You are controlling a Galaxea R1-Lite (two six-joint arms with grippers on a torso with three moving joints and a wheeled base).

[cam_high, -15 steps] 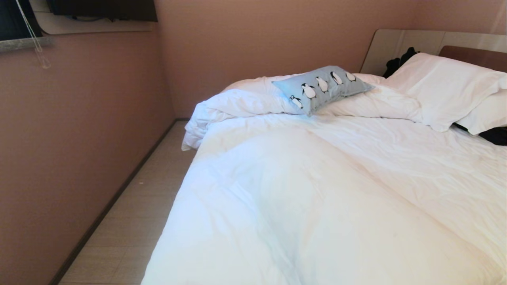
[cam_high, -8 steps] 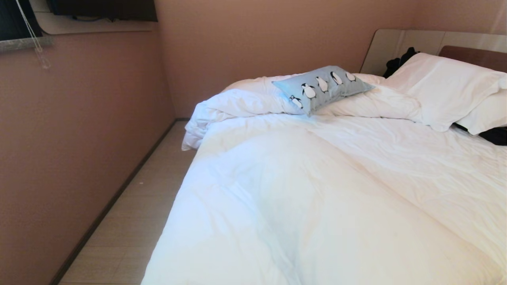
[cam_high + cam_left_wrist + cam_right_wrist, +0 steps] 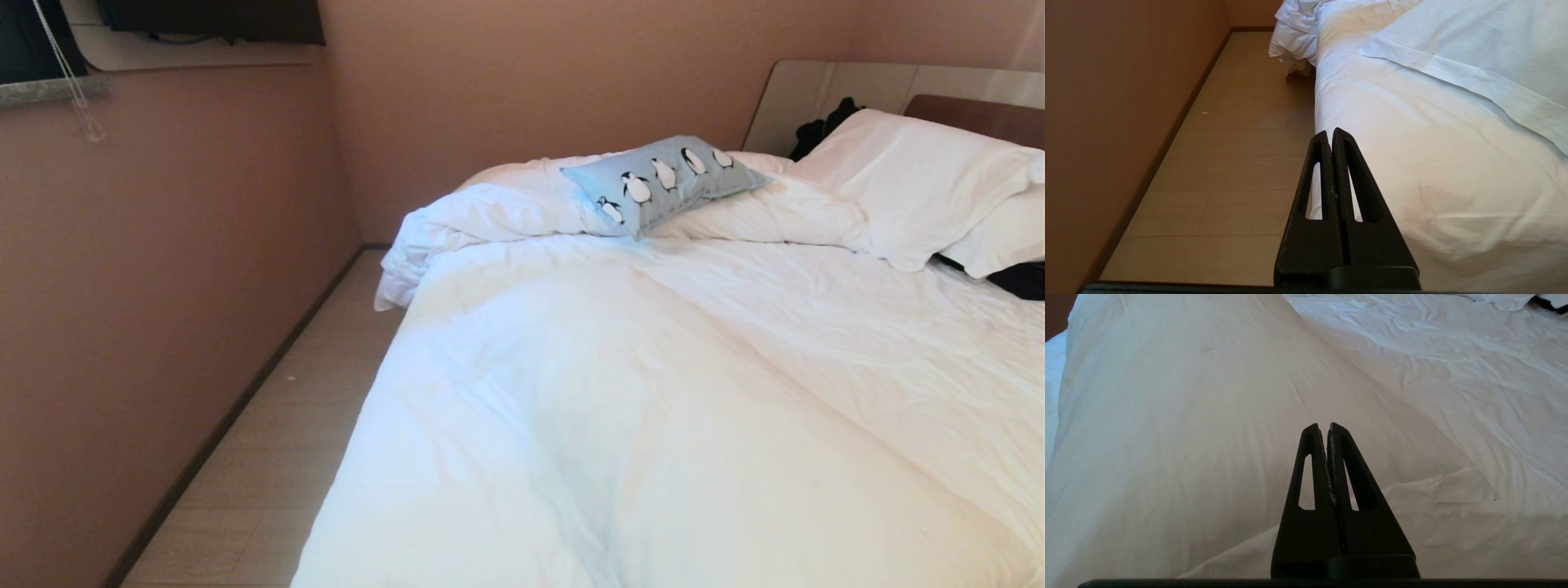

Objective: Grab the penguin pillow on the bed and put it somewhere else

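A: Where is the penguin pillow (image 3: 665, 181) now?

B: Far up the bed (image 3: 669, 408), lying on a bunched ridge of white duvet (image 3: 498, 214) near the headboard (image 3: 971, 116), just beside the plain white pillows (image 3: 906, 184); neither arm shows in the head view.

A: And the pincers?

B: The left pincer (image 3: 1329, 136) hangs at the bed's edge above the floor (image 3: 1237, 163), its fingers pressed together and empty; the right pincer (image 3: 1323, 430) hovers over the duvet, likewise pinched closed on nothing.

A: What could go wrong?

B: I'd judge the reach is the trouble; the pillow sits well apart from both pincers, so a stretch may fall short; a closed pincer driven in would only shove it; and fingers closing low could nip the duvet along with it.

A: Materials?

B: The pillow is a small, soft, plump rectangle of smooth blue-grey cloth; the bedding is rumpled, creased cotton, puffy and yielding; the floor looks like hard pale boards.
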